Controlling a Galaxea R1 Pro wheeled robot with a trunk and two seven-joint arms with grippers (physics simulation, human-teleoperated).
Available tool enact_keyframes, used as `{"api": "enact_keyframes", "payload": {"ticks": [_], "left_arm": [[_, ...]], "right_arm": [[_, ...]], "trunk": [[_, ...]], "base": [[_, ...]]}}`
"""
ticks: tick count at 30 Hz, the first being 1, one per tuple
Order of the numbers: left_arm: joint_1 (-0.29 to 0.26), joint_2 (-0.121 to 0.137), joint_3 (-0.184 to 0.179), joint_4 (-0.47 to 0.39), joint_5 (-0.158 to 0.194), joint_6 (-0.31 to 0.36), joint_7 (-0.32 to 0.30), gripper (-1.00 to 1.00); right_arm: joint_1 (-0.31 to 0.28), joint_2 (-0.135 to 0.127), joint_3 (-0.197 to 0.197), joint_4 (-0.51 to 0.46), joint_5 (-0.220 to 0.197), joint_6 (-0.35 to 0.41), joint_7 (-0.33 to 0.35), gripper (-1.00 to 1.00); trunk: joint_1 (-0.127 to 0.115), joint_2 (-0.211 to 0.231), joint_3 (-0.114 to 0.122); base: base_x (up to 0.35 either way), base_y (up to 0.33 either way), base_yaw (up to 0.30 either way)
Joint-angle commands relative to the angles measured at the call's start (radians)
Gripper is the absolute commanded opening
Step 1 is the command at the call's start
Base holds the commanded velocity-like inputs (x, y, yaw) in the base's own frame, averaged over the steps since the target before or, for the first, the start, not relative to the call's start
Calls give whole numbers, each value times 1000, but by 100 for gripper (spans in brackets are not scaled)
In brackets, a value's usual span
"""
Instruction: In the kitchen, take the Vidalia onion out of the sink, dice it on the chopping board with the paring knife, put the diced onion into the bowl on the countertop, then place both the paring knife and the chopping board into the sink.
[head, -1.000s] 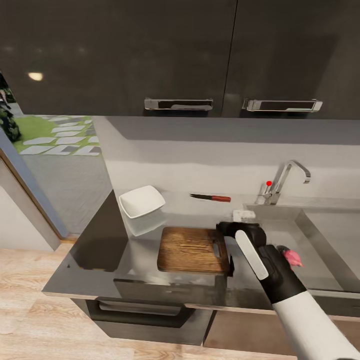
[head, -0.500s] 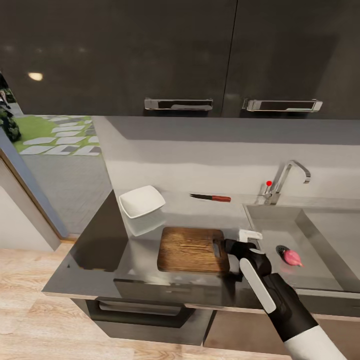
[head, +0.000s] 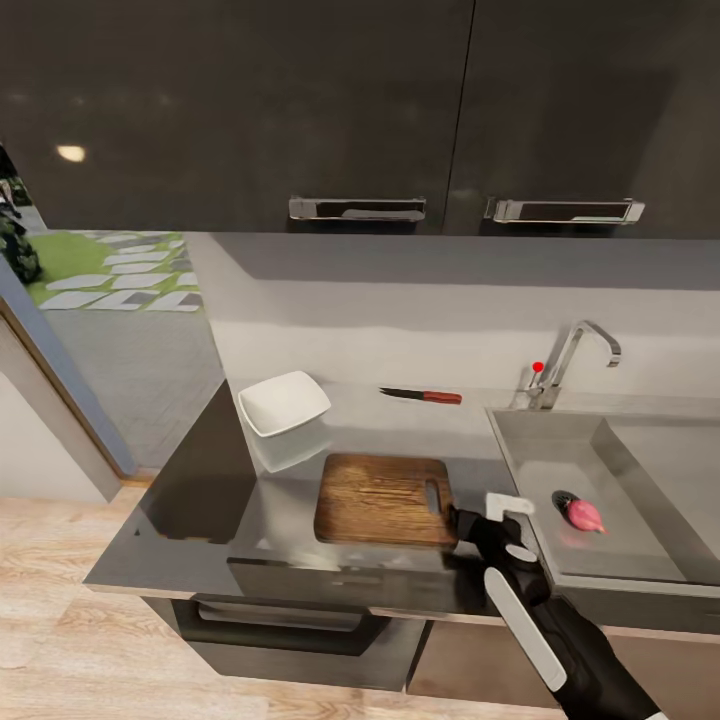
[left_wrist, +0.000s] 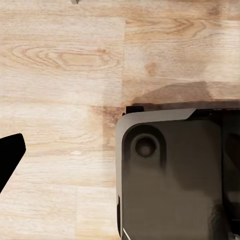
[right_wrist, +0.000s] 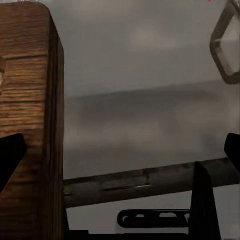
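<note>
Pulled back from the sink (head: 640, 470), right tool (head: 478, 520), open and empty, sits beside chopping board (head: 380, 498).

Open grey countertop (head: 380, 425) between squarish white bowl (head: 284, 403), red-handled paring knife (head: 421, 396) and brown wooden chopping board (head: 381, 498), bent chrome tap (head: 572, 360) guarding grey sink (head: 560, 452) rear.

Right arm (head: 560, 630) draws back; its fingers (right_wrist: 10, 155) spread, holding nothing.
</note>
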Motion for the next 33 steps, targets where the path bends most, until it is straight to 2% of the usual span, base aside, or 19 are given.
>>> {"api": "enact_keyframes", "payload": {"ticks": [1,4,8,33], "left_arm": [[0,0,0,-1,0,-2,0,100],[0,0,0,-1,0,-2,0,100],[0,0,1,-1,0,-2,0,100],[0,-1,0,-1,1,-2,0,100]], "right_arm": [[3,-4,22,0,-27,-12,-9,100],[7,-8,51,0,-27,-29,-10,100],[8,-9,63,1,-26,-35,-10,100],[9,-9,66,27,-22,-38,-7,100]], "trunk": [[1,-2,-2],[1,-2,-2],[1,-2,-2],[1,-2,-2]], "base": [[0,0,0],[-24,0,0],[-218,0,0],[-328,0,0]]}}
